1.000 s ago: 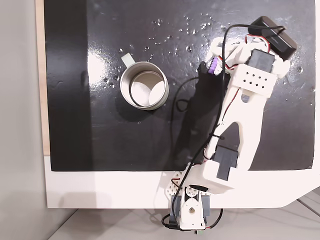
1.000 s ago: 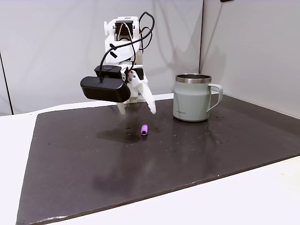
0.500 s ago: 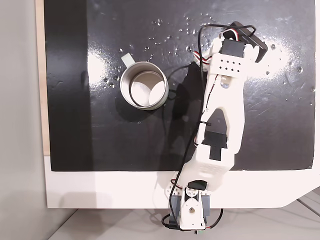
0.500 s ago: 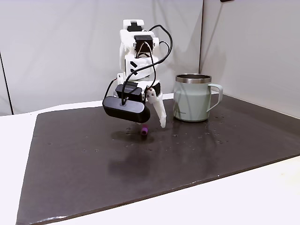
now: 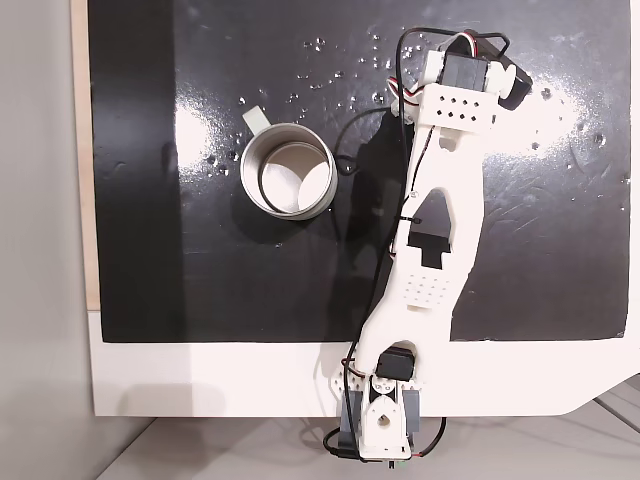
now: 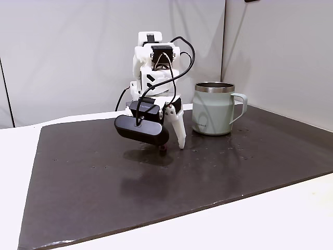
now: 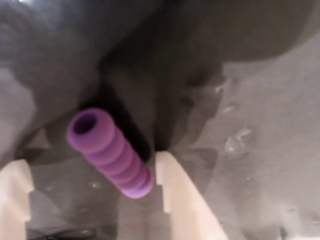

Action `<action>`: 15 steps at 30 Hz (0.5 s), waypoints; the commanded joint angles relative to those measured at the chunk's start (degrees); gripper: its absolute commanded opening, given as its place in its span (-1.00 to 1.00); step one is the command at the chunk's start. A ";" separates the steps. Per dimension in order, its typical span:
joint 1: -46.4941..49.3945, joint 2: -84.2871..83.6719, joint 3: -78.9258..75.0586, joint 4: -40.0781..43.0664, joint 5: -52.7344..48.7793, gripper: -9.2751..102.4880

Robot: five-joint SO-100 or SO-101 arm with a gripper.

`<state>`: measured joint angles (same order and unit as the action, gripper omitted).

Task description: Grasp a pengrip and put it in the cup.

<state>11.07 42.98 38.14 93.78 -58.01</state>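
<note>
Fixed view from above. One white arm [image 5: 432,250], reaching from its base at the bottom edge up over a black mat [image 5: 200,270]. Wrist and black camera housing at the top right cover the gripper tips and whatever lies under them. The cup [image 5: 288,170], round, silvery, pale inside, small tab handle at upper left of the rim, stands upright on the mat, well apart to the left of the wrist. White table [image 5: 200,380] border below the mat.

Fixed view from the side. Gripper [image 6: 171,147] lowered to the mat, one white finger [image 6: 179,131] standing tip-down on or just above the surface. A dark-purple speck at the fingertips, just behind the camera housing, is likely the pengrip [image 6: 163,148]; too small to be sure. The cup [image 6: 213,109] stands near, to the right, not touching the arm.

Wrist view. The pengrip [image 7: 111,151], purple, ribbed, hollow end facing up-left, lies on the mat between the two pale fingers [image 7: 175,192]. Jaws parted, wider than the tube, holding nothing. The tube lies skewed, with its lower end just beside the right finger and a clear gap to the left finger.

Risks, judged from this layout.
- Off-centre, skewed tube: a closing right finger may push it sideways or roll it out before the left finger arrives.
- Soft, tiny piece: a pinch near its end may squeeze it out.
- Fingertips at the mat may drag on closing.
</note>
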 commanded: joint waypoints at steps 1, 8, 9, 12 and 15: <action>1.14 -5.71 -13.71 5.54 1.05 -0.43; 1.67 -10.63 -21.36 8.61 1.58 -0.74; 1.76 -10.63 -21.36 8.61 1.58 -0.79; 1.85 -10.63 -21.45 8.70 1.58 -0.83; 1.93 -10.46 -21.45 8.70 1.85 -0.83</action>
<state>11.87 32.08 18.54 101.87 -56.95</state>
